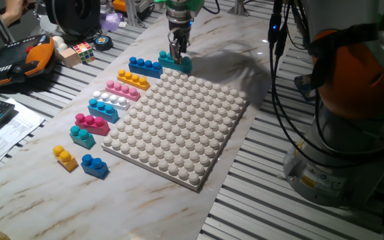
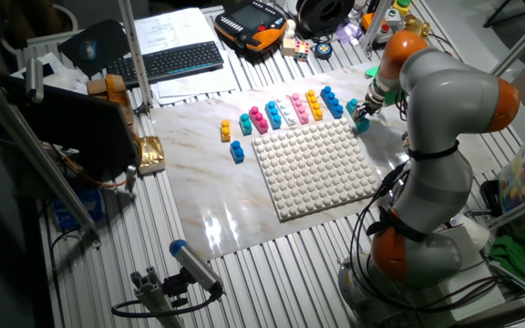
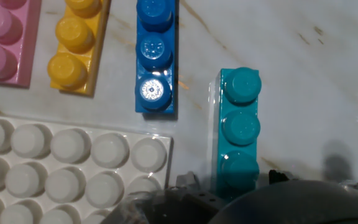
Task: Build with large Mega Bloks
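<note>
The gripper (image 1: pixel 177 53) reaches down at the far corner of the white studded baseplate (image 1: pixel 179 120), its fingers straddling the near end of a teal four-stud brick (image 3: pixel 238 127). From the hand view the fingers sit at the brick's lower end, but the pictures do not show whether they press on it, so the grip cannot be told. The teal brick lies flat on the marble tabletop (image 1: pixel 39 193), just beside the baseplate's corner.

Next to it lies a blue brick (image 3: pixel 155 59), then an orange-yellow brick (image 3: pixel 76 50) and a pink brick (image 3: pixel 5 43), all parallel along the baseplate's edge. Further along that edge one fixed view shows a white brick (image 1: pixel 110 100), a light blue brick (image 1: pixel 103 109), a magenta brick (image 1: pixel 91 123), a small teal brick (image 1: pixel 81 136), a small yellow brick (image 1: pixel 65 157) and a small blue brick (image 1: pixel 94 165). A multicoloured puzzle cube (image 1: pixel 83 51) sits well apart near the table's far edge.
</note>
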Robot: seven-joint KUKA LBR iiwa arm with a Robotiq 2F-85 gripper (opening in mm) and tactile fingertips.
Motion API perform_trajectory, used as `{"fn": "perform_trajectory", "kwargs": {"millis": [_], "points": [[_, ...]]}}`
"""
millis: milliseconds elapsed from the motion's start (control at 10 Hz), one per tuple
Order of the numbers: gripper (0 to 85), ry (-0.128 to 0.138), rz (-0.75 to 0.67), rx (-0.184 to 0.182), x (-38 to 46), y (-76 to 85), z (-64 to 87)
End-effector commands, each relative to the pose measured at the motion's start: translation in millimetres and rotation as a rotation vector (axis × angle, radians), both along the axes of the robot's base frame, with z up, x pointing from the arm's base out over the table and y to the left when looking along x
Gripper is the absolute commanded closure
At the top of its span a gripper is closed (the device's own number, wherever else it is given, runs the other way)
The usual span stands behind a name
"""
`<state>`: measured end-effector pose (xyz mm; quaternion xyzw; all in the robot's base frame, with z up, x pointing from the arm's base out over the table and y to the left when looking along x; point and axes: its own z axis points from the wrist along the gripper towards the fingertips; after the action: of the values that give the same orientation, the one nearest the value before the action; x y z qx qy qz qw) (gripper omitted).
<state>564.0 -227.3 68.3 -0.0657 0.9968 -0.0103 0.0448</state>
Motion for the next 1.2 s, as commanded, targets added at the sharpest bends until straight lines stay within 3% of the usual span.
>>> {"fn": "perform_trajectory", "kwargs": {"millis": [0, 800, 1100], "points": [[23.0, 0.0, 0.003, 0.004, 0.2, 0.2, -1.7], [26.3, -0.006, 0.015, 0.009, 1.9, 2.9, -9.0], [35.0, -0.008, 0.014, 0.014, 2.9, 3.8, -8.8]]}}
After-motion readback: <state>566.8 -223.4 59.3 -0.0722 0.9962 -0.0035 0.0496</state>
